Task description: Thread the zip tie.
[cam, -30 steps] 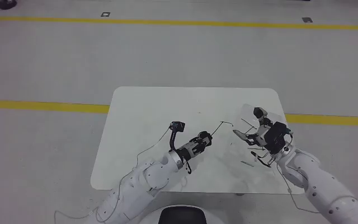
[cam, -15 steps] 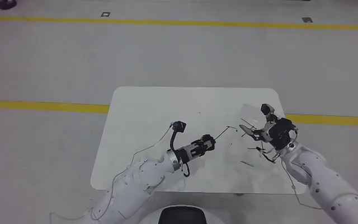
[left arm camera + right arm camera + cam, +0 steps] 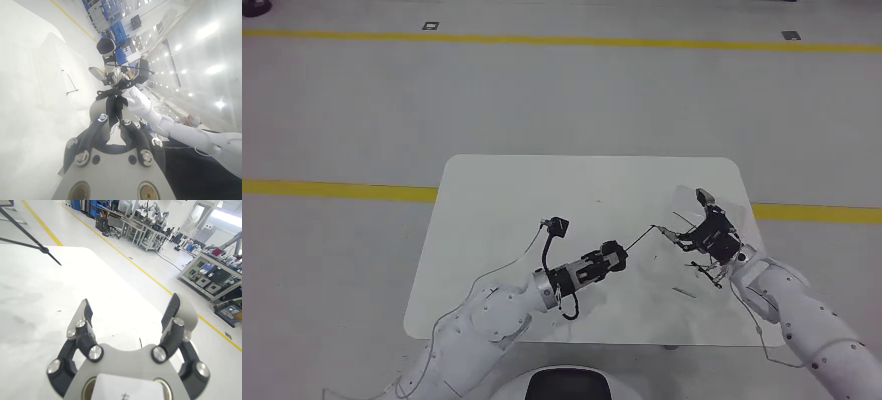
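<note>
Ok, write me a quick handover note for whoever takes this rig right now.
Left end effector: shut on the zip tie, held over the table.
Right end effector: open, empty, near the tie's far end.
Done: tie picked up. In the right wrist view a tip pokes past the head, so it looks threaded, but this is unconfirmed.
To do: check the threading, then pull the tail through.

Thin black zip tie (image 3: 45,250), held up off the surface, slanted; 2 strands meet at head, tip poking through.

One table (image 3: 492,200), at least three zip ties (image 3: 640,237) (image 3: 683,217) (image 3: 684,292).
</note>
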Available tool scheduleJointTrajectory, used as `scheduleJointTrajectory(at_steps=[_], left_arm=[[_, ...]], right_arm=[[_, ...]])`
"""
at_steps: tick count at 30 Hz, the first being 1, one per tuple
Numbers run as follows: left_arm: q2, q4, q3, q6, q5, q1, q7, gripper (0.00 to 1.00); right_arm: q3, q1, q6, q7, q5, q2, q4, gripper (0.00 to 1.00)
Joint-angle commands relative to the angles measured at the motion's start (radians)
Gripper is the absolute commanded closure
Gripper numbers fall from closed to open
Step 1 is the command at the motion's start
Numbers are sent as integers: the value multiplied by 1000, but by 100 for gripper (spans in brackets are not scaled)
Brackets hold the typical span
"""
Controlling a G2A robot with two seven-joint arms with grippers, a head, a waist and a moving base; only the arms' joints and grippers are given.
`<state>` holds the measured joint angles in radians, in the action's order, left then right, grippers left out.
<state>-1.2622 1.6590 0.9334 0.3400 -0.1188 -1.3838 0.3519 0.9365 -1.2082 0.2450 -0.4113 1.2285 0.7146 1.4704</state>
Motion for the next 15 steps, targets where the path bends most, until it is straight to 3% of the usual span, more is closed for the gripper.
scheduleJointTrajectory(at_steps=[1,15], left_arm=[[0,0,0,0,0,0,0,100],[0,0,0,0,0,0,0,100]], right_arm=[[-1,2,2,-1,1,2,-1,0],[-1,-5,20,1,9,4,11,0]])
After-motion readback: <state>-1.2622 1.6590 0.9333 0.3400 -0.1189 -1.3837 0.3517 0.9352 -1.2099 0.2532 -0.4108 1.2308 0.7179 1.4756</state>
